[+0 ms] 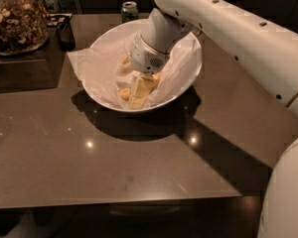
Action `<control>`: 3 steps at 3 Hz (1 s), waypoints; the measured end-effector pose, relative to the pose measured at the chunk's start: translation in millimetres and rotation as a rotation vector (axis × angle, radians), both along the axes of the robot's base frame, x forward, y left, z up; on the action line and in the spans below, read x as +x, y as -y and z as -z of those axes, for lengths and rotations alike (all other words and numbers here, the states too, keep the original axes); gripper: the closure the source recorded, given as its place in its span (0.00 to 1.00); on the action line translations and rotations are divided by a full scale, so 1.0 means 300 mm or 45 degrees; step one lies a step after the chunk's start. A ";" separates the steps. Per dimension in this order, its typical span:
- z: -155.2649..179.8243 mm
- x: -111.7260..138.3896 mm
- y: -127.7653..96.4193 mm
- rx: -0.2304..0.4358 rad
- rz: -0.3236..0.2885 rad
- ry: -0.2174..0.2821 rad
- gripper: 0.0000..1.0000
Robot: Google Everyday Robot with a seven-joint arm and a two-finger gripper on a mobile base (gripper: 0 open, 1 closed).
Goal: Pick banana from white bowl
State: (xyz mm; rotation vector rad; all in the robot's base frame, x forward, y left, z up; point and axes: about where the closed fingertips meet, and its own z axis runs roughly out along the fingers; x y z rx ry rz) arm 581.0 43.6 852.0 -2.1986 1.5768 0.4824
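Note:
The white bowl (pixel 104 98) stands on the dark table, lined with crinkled white paper (pixel 87 63) that sticks past its rim. The yellow banana (pixel 123 93) lies inside the bowl; only short pieces of it show beside and behind the gripper. My gripper (pixel 140 92) reaches down into the middle of the bowl from the upper right, right over the banana and covering most of it. The white arm (pixel 228 33) crosses above the bowl's right rim.
A glass jar of nuts (pixel 15 19) stands at the back left on a raised dark block. A green can (pixel 130 10) is behind the bowl, and a dark object (pixel 64 31) lies beside the jar. The table's front edge (pixel 114 198) runs below.

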 end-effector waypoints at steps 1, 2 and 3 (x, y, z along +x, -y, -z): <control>-0.041 0.000 0.039 -0.031 0.018 -0.016 0.23; -0.144 -0.021 0.076 -0.024 0.031 -0.031 0.22; -0.212 -0.024 0.097 -0.012 0.046 -0.010 0.22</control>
